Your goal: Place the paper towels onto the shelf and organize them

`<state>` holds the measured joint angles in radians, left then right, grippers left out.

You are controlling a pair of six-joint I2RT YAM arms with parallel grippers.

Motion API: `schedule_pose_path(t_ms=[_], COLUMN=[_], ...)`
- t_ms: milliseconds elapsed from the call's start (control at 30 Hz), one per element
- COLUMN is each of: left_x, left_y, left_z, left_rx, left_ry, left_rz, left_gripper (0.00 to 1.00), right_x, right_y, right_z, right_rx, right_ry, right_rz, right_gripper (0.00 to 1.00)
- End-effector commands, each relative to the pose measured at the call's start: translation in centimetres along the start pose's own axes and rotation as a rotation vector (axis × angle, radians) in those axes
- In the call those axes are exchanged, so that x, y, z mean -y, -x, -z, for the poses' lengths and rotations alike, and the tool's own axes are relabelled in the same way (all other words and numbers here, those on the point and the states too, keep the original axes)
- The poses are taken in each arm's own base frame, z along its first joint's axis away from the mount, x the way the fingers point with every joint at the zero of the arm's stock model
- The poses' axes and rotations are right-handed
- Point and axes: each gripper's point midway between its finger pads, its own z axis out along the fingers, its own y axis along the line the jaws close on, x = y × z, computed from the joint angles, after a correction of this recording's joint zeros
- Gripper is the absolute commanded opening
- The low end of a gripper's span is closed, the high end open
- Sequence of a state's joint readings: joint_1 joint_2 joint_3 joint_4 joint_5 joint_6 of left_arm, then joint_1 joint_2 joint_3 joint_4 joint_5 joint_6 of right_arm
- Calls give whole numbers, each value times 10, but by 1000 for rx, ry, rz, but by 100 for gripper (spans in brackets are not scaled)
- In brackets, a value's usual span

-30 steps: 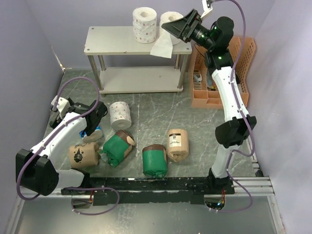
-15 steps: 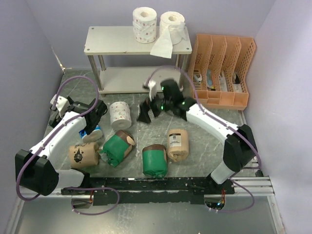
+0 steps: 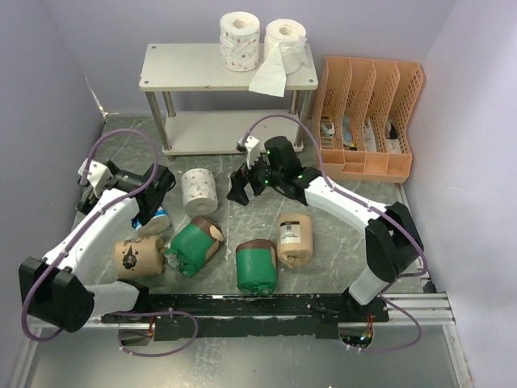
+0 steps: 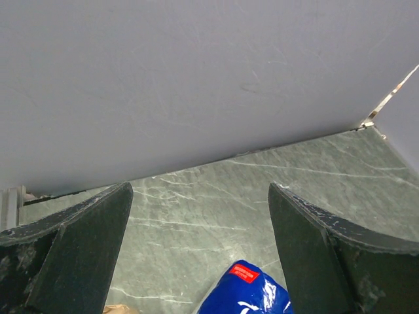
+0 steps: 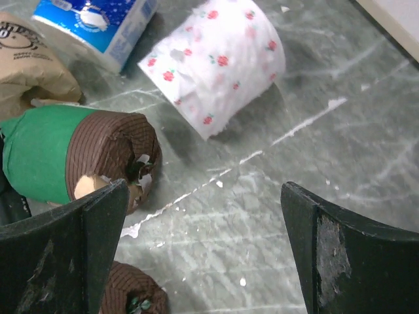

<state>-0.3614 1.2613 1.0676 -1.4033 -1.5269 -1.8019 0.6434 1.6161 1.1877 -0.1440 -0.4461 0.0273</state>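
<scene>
left gripper (image 4: 200, 191) splayed, right gripper (image 5: 204, 190) splayed, cylindrical pink-dotted roll (image 5: 216, 62) on veined marble (image 5: 340, 163)

The right gripper (image 3: 238, 191) has left the far top board of the shelf (image 3: 186, 66) and swung down low over the table. It now hangs spread just right of the dotted roll (image 3: 199, 191). The left arm (image 3: 98, 230) has shifted slightly left.
</scene>
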Motion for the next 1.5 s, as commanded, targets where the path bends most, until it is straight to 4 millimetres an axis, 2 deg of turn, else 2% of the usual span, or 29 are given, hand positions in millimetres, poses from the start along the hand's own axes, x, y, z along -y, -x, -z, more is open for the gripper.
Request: schedule_pose_path(t_ms=[0,67,167,267,333,367,433,533,667,700,800,933,1133,1200,1333,1367,1433,1467], left_x=[-15,-23,-21,-5,22,29,34,37,38,39,39,41,47,46,38,35,33,32], left_y=[37,42,48,55,63,61,54,52,54,53,49,45,44,47,53,54,54,54], left_z=[-3,-3,-1,2,6,8,8,8,9,9,9,8,11,11,11,10,11,11], left_rx=[73,68,38,-24,-71,-82,-88,-84,-77,-73,-69,-65,-88,-85,-68,-61,-53,-51], left_ry=[-8,-8,-7,-30,-109,-138,-153,-171,-217,-227,-239,-216,-254,-259,-253,-245,-235,-230], left_rz=[136,210,231,134,-29,-56,-60,-54,-23,-13,-14,-40,-44,-40,-16,-14,-12,-14], left_gripper=[96,96,96,96,96,96,96,96,96,96,96,96,96,96,96,96,96,96], right_x=[-3,-7,-6,-8,-15,-21,-33,-39,-39,-37,-38,-35,-33,-33,-38,-40,-42,-42], right_y=[16,18,23,21,19,18,19,17,20,11,1,-16,-21,-23,-34,-35,-32,-30], right_z=[-16,-21,-35,-55,-67,-73,-84,-105,-121,-128,-136,-136,-131,-133,-141,-143,-146,-147], right_rx=[111,147,138,94,75,67,45,9,-12,-34,-66,-116,-122,-128,-151,-151,-143,-139], right_ry=[40,70,88,74,56,60,80,91,107,115,116,88,51,47,58,54,45,36], right_rz=[207,246,205,243,310,329,355,368,335,319,315,363,427,451,501,509,520,523], right_gripper=[100,100,100,94,94,94,94,91,89,89,89,89,85,79,45,35,8,0])
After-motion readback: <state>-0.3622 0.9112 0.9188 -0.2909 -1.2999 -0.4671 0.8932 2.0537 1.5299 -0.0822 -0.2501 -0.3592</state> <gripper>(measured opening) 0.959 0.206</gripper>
